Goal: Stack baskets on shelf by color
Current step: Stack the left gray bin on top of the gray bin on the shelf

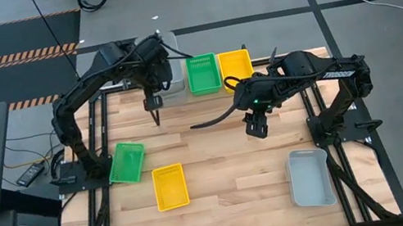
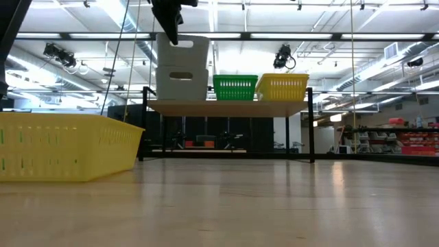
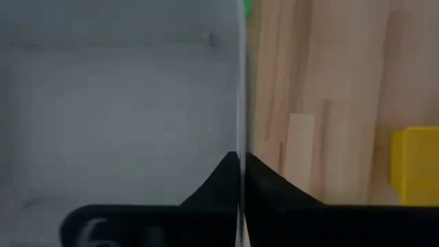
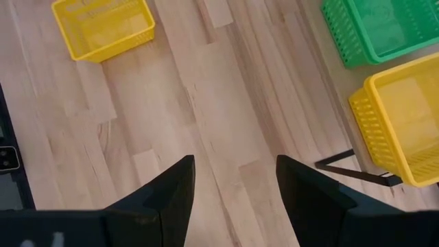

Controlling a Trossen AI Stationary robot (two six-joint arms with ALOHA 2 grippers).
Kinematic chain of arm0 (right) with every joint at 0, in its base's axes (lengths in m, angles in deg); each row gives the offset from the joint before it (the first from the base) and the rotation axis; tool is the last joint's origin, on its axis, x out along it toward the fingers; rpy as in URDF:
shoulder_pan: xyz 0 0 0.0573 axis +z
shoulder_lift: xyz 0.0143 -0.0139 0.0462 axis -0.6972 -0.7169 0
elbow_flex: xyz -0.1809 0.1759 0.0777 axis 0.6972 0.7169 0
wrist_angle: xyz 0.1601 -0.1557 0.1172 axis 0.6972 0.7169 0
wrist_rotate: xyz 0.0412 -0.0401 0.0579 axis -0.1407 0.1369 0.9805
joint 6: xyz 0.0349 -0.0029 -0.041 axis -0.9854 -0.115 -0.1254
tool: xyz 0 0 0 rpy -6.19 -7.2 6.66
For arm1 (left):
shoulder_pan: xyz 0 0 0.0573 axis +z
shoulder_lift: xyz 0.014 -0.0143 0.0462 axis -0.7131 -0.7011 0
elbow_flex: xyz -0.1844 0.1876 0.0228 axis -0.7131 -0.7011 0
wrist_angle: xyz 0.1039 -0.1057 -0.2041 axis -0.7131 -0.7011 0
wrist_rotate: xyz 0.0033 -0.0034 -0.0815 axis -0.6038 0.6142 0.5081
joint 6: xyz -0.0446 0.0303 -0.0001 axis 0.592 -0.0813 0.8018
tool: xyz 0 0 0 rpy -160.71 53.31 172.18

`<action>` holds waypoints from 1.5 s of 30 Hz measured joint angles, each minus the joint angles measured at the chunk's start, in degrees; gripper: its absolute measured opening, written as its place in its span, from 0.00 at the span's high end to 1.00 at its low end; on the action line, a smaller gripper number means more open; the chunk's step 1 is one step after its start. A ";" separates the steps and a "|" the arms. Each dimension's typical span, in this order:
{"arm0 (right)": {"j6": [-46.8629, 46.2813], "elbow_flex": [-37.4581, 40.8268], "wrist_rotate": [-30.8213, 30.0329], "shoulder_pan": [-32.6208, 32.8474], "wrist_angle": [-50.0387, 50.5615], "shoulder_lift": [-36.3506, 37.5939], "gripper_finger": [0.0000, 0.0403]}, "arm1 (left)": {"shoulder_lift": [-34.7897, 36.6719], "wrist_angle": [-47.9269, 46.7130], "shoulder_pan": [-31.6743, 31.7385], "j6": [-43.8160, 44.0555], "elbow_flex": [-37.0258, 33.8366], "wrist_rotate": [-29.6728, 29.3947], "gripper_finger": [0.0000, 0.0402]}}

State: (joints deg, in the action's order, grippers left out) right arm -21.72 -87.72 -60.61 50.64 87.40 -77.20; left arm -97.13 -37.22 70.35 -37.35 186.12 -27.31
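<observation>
The shelf (image 2: 226, 108) stands at the table's far edge. On it, from left to right, are a light grey basket (image 2: 182, 84), a green basket (image 2: 235, 87) and a yellow basket (image 2: 282, 87). A second grey basket (image 2: 182, 51) sits on top of the first. My left gripper (image 3: 241, 165) is above the shelf's left end, shut on this upper grey basket. My right gripper (image 1: 256, 125) hangs open over the middle of the table and holds nothing. A green basket (image 1: 127, 161), a yellow basket (image 1: 170, 186) and a grey basket (image 1: 310, 177) rest flat on the tabletop. My left gripper holds the upper grey basket by the rim of its near wall (image 3: 241, 103), toward that wall's left end. One finger is inside the basket and one outside, pinching the thin wall. The fingers come from above, pointing down. The basket stands roughly level in the lower grey basket (image 2: 182, 84).
The low view has the table's yellow basket (image 2: 65, 145) close at its left. Bare wooden tabletop (image 4: 226, 110) lies under my right gripper and in front of the shelf. The shelf's black leg (image 4: 357, 171) stands near the right gripper. Cables and equipment lie on the floor beyond the table.
</observation>
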 joint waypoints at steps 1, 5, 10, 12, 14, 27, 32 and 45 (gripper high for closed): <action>0.02 0.00 0.00 0.00 0.01 0.00 0.48 | 0.01 0.11 -0.19 -0.01 0.00 -0.06 0.97; 0.01 0.00 0.00 0.00 0.01 0.00 0.48 | 0.01 -0.04 -1.11 -0.04 0.00 -0.67 0.97; 0.00 0.00 -0.02 0.00 0.00 0.00 0.48 | 0.01 -0.04 -1.29 0.30 0.00 -0.86 0.97; 0.00 0.00 -0.02 0.00 -0.01 0.00 0.48 | 0.01 -0.01 -1.27 0.30 0.00 -0.95 0.94; 0.00 0.00 -0.02 0.00 0.01 -0.02 0.48 | 0.03 0.05 -1.27 0.52 0.00 -1.23 0.91; 0.27 0.00 -0.04 0.00 0.01 0.00 0.48 | 0.25 -0.12 -1.33 0.70 0.00 -6.80 0.98; 0.44 0.00 -0.07 0.00 0.00 0.00 0.48 | 0.29 -0.04 -0.90 0.30 0.00 -3.93 0.98; -0.08 0.00 -0.07 0.01 0.01 0.00 0.48 | -1.77 -0.01 -0.70 1.87 0.00 -1.45 0.93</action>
State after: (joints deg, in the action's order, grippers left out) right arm -21.80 -87.72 -60.68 50.65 87.40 -77.20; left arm -98.90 -37.22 69.65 -35.48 186.12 -28.76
